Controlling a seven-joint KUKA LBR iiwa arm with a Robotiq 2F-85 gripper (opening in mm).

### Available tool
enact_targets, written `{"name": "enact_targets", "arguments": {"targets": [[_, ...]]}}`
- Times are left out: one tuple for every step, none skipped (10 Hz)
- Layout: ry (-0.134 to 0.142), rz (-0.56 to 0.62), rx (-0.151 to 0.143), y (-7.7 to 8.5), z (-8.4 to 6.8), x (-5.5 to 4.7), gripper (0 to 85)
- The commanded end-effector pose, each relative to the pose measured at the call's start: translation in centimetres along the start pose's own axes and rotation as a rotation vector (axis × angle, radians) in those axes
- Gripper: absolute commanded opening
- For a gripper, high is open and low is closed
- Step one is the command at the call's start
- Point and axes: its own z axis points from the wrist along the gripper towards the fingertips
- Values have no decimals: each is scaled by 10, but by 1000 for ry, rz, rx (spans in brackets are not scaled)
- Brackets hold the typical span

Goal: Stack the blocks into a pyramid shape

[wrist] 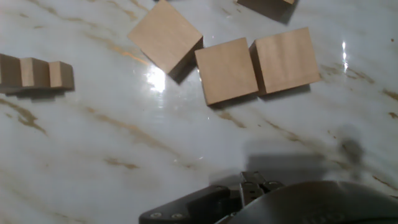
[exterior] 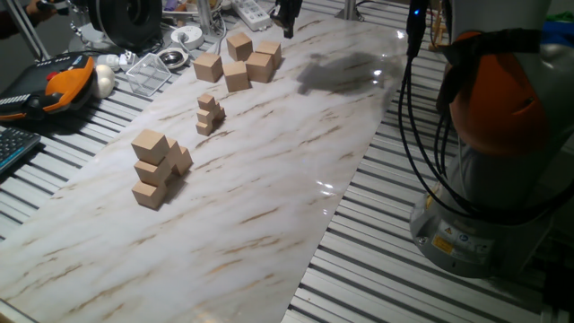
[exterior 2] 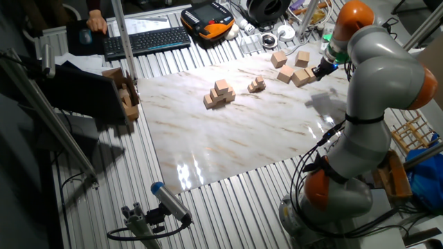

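Note:
Several loose tan blocks [exterior: 238, 76] lie in a cluster at the far end of the marble board [exterior: 269, 206]. The hand view shows three of them side by side [wrist: 227, 70], with a fourth cut off by the top edge. My gripper [exterior: 287, 20] hangs just above and beside this cluster [exterior 2: 301, 77]. Its fingers show at the bottom of the hand view, beside the dark hand housing [wrist: 249, 199]. A three-level stepped pile of somewhat smaller tan cubes [exterior: 157, 170] stands nearer the front left, well away from the gripper [exterior 2: 320, 69].
A little stepped stack of much smaller cubes [exterior: 208, 112] sits between the pile and the cluster. Off the board to the left are a clear plastic box [exterior: 148, 72], an orange-black pendant [exterior: 63, 85] and a keyboard [exterior: 13, 148]. The arm's base [exterior: 484, 206] stands to the right.

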Motion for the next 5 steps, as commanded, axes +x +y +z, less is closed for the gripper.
{"name": "enact_targets", "arguments": {"targets": [[0,-2,7,-1,2,0,0],[-1,-16,13,-3,4,1,0],[10,-29,12,-5,4,0,0],[20,-40,11,-8,3,-1,0],[20,-42,11,-10,2,-1,0]]}}
